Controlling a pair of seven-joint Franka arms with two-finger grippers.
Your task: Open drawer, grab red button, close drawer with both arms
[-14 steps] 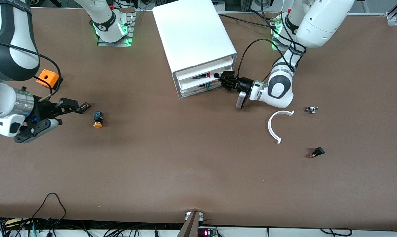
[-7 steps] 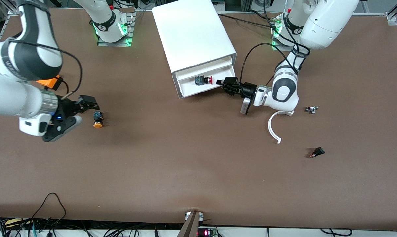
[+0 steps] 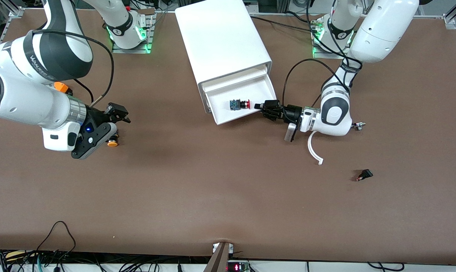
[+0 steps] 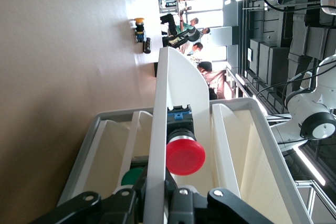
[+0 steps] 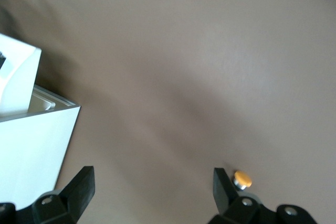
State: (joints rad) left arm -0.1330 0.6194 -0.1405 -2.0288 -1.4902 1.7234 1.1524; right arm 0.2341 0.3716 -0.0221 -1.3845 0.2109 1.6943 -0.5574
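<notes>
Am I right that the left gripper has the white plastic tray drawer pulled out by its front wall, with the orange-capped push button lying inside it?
Not quite. The push button in the white plastic tray drawer has a red cap, not orange; front and left wrist views show it. The orange-capped button lies on the table by the right gripper. The left gripper does clamp the drawer's front wall.

Probably lab; bench-mounted robot arms

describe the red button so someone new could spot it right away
Find the white cabinet in the middle of the table. Its middle drawer is pulled out, with the left gripper clamped on its front edge. The button lies inside on its side, red-capped, unlike the orange-capped button under the right gripper.
</notes>
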